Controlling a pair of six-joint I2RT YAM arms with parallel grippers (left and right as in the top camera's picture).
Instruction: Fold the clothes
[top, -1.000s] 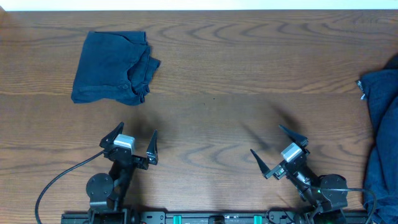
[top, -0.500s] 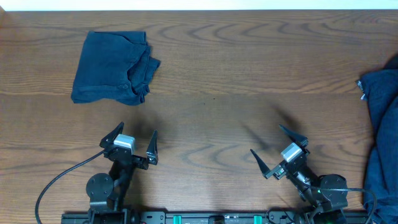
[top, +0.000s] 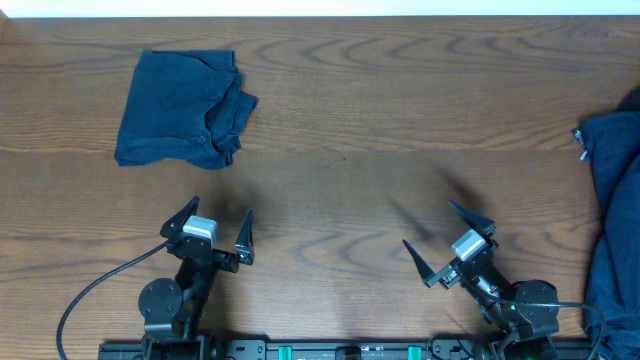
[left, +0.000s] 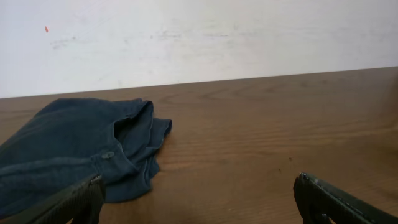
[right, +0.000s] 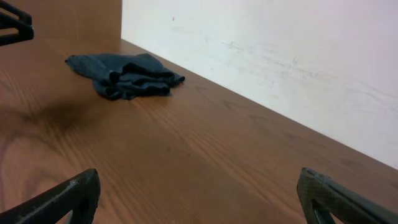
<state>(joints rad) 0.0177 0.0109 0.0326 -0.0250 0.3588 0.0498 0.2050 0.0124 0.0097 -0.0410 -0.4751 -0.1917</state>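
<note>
While your left hand (top: 221, 207) and right hand (top: 428, 223) both sit with fingers spread apart, the folded shorts (top: 180, 122) lie on the tabletop (top: 340, 120) well ahead of the left hand; more clothes (top: 612, 200) are heaped beyond the right hand's right side.

Navy clothes (top: 612, 205) cropped by right edge, extent unseen

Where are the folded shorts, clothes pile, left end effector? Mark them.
folded shorts (top: 175, 110), overhead view, cloth centre.
clothes pile (top: 612, 210), overhead view, visible centre.
left end effector (top: 221, 209), overhead view, between fingertips.
</note>
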